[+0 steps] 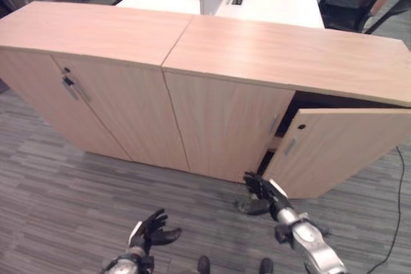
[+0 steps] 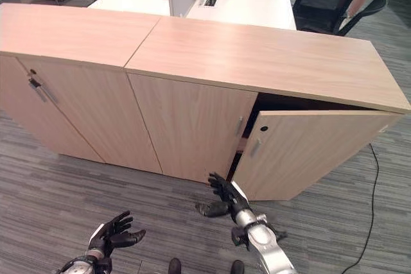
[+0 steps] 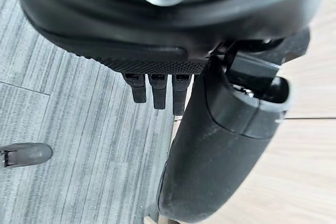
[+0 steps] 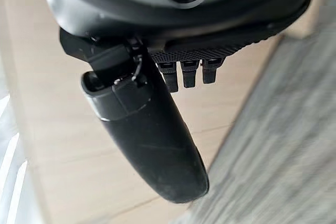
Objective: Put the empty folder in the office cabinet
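the cabinet (image 1: 257, 56) is light wood-look laminate, smooth and matt, with small metal handles (image 1: 290, 147); the floor (image 1: 58, 197) is grey striped carpet, rough; the table (image 1: 282, 1) behind is smooth white

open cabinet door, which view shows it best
The right eye view: the open cabinet door shows whole, swung out, with the dark gap above. The left eye view cuts its right end. The right wrist view shows wood panels past the right hand.
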Motion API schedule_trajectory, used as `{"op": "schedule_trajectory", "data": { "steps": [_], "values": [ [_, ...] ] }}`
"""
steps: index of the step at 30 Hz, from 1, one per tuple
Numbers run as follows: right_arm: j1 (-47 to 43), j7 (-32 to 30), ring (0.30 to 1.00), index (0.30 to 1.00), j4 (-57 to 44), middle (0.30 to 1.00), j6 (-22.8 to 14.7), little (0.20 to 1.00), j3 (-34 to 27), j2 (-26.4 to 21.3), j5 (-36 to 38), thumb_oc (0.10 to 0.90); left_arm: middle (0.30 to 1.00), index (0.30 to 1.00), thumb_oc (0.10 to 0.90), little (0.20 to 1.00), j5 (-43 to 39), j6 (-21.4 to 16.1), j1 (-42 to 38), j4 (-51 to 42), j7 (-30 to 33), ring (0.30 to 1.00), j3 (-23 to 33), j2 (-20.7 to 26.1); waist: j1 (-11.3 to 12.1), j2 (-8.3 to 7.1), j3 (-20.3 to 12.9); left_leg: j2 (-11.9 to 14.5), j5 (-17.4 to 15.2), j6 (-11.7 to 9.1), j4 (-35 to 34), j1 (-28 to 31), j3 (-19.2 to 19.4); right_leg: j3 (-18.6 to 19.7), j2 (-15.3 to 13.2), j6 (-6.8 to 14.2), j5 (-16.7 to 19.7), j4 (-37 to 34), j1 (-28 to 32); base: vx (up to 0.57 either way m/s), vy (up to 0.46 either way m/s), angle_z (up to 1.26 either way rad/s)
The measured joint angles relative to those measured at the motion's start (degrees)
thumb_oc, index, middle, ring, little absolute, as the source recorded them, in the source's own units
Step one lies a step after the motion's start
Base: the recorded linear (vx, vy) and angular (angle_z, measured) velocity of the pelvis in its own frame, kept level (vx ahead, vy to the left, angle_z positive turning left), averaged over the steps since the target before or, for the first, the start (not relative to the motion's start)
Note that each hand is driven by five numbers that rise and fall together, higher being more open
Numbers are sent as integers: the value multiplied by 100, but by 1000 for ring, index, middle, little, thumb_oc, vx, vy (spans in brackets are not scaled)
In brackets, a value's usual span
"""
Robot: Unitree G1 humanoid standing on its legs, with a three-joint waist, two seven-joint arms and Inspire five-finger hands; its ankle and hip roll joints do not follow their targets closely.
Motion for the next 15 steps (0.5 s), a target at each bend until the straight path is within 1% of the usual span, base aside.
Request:
{"op": "schedule_trajectory", "data": {
  "steps": [1, 2, 3, 4, 6, 8, 11, 15],
  "values": [
    [80, -29, 900, 900, 87, 900, 34, 900, -51, -68, -61, 800, 900, 900, 800, 900, 2, 2, 71, -18, -28, 900, -31, -42, -34, 71, -6, 101, -11, -44, -1, 24, 12, 1, 101, -18, 14, -66, 45, 50, -117, -10],
    [137, -35, 900, 900, 97, 900, 64, 900, -102, -113, -96, 800, 900, 900, 800, 900, 2, 2, 111, -40, -39, 900, -45, -65, -74, 101, -10, 155, -5, -68, 0, 29, 6, -22, 154, -35, 5, -76, 59, 52, -108, -5],
    [196, -61, 900, 900, 203, 900, 59, 900, -219, -207, -138, 800, 900, 900, 800, 900, 4, 2, 176, -80, -88, 900, -43, -136, -159, 152, -8, 291, -3, -138, 6, 46, -9, -38, 285, -93, -35, -88, 83, 63, -139, -2],
    [193, -103, 900, 900, 374, 900, 97, 900, -369, -220, -139, 800, 900, 900, 800, 900, 8, 5, 159, -83, -138, 900, -77, -172, -166, 159, -8, 380, -11, -181, 21, 80, -15, -38, 394, -138, -59, -67, 115, 36, -88, -6],
    [184, -228, 900, 900, 490, 900, 114, 900, -475, -283, -139, 800, 900, 900, 800, 900, 18, 6, 150, -87, -210, 900, -133, -187, -171, 170, -8, 484, -14, -239, 22, 136, -13, -42, 493, -177, -84, -61, 163, 27, -76, -5],
    [101, -316, 900, 900, 491, 900, 105, 900, -641, -359, -135, 800, 900, 900, 800, 900, 125, 3, 111, -148, -248, 900, -119, -190, -251, 174, -10, 611, -7, -316, 14, 164, -21, -46, 609, -261, -126, -101, 195, 22, -79, -1],
    [-11, -415, 900, 900, 491, 900, 91, 900, -764, -348, -129, 800, 900, 900, 800, 900, 125, 5, 100, -149, -251, 900, -118, -191, -285, 210, -29, 685, -6, -355, 1, 204, -1, -47, 681, -338, -155, -104, 217, 15, -76, -5],
    [-125, -537, 900, 900, 507, 900, 91, 900, -811, -345, -128, 800, 900, 900, 800, 900, 125, 25, 194, -147, -247, 900, -133, -194, -265, 404, -150, 743, -7, -417, -1, 234, -39, -55, 745, -357, -197, -104, 271, 1, -59, 4]
  ]
}}
